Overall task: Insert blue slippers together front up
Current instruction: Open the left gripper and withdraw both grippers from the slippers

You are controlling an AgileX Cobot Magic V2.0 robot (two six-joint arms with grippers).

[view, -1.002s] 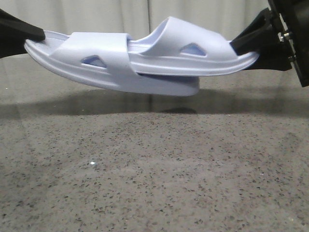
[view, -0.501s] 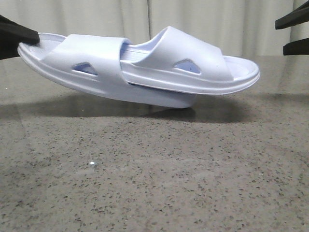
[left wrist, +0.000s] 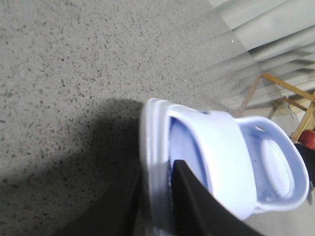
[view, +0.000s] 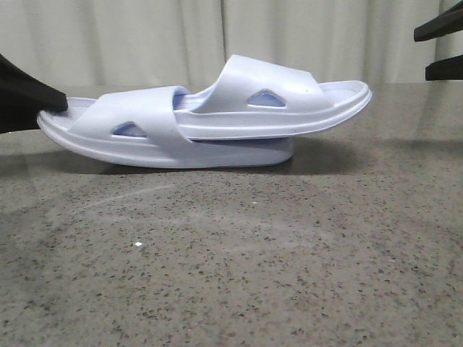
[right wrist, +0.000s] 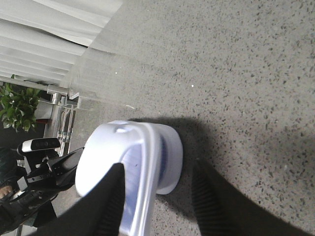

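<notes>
Left wrist view: the left gripper [left wrist: 156, 196] has its two black fingers [left wrist: 189, 196] pinched on the toe rim of the lower slipper [left wrist: 221, 162], one finger inside the footbed and one outside the sole edge. In the front view that gripper [view: 61, 103] enters from the left edge and meets the same slipper [view: 145, 137] at its raised end.

Right wrist view: the right gripper [right wrist: 157, 196] is spread wide, its fingers [right wrist: 110, 196] standing on either side of the slipper end without touching it. In the front view its two finger tips [view: 438, 49] show at the upper right corner, well apart from the upper slipper [view: 275, 105].

The upper slipper is pushed under the strap of the lower one, so the two are nested, straps up, pointing opposite ways. The lower slipper's sole rests on the speckled table [view: 231, 275] toward the right; its gripped end is slightly lifted. The upper slipper's free end overhangs to the right, above the table. Pale curtains [view: 145, 36] hang behind.
</notes>
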